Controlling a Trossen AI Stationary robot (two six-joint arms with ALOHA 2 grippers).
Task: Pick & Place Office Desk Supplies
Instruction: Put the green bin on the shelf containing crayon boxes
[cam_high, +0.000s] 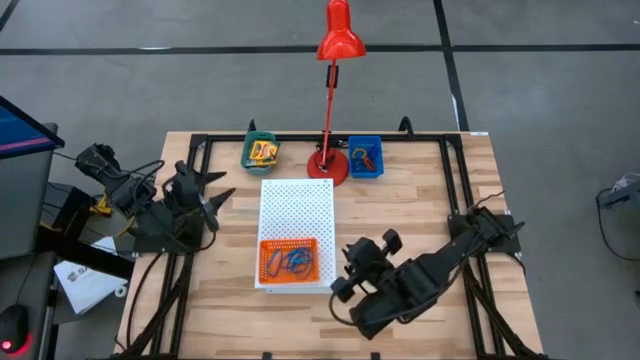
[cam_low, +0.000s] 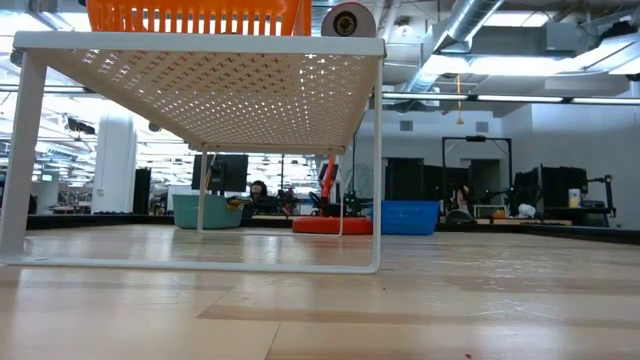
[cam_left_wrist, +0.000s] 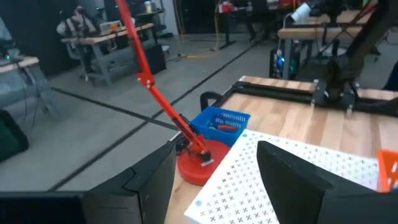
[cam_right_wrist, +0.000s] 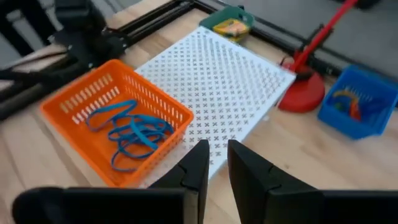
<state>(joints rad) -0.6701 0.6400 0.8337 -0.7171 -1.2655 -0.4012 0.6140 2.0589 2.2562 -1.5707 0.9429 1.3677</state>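
Several blue loops (cam_right_wrist: 130, 134) lie tangled in an orange basket (cam_high: 290, 259) on the near end of a white perforated board (cam_high: 295, 215). Just beside the basket, nearer than the other arm, the right end effector (cam_right_wrist: 213, 167) hovers, fingers nearly closed on nothing, pointing toward the basket's near corner. The left end effector (cam_left_wrist: 214, 180) waits spread open to the left of the board's far end. Green bin (cam_high: 261, 151) with yellow boxes (cam_high: 263, 151), red lamp (cam_high: 331, 90) and blue bin (cam_high: 365, 157) line the bench's (cam_high: 420, 210) far edge; open wood lies to the right.

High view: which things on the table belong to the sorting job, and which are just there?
Job:
- blue loops in orange basket
- yellow-and-green boxes in green bin
- loops in blue bin

Just there:
- red desk lamp
- white perforated board
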